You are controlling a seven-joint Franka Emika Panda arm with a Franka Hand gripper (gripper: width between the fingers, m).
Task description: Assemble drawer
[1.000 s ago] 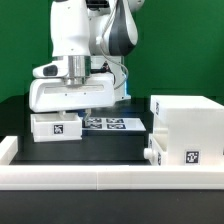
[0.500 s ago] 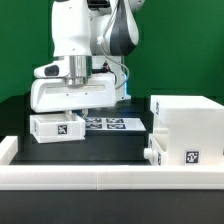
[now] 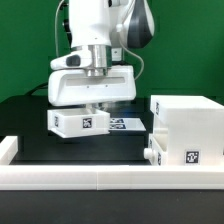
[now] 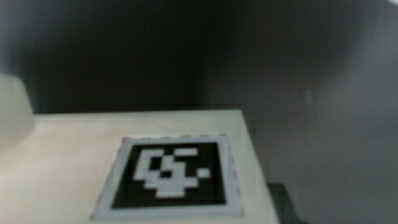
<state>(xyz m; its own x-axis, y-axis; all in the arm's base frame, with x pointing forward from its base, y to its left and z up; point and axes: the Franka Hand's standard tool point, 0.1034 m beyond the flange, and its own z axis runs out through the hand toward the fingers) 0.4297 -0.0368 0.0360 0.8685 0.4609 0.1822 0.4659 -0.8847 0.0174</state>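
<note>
A small white drawer box [image 3: 80,122] with a black marker tag on its front hangs just under my gripper [image 3: 92,106], which is shut on its top edge. The box is a little above the black table, to the exterior view's left of the large white drawer case [image 3: 186,128]. That case stands at the exterior view's right and has tags on its front. In the wrist view I see a white face of the held box [image 4: 71,150] with its tag [image 4: 169,175] close below the camera. My fingers are hidden there.
The marker board [image 3: 126,124] lies flat on the table behind the held box. A long white rail [image 3: 90,176] runs along the front edge. A green wall stands behind the arm.
My gripper has moved toward the exterior view's right with the small drawer box in it, closer to the large case. The box has lifted slightly.
</note>
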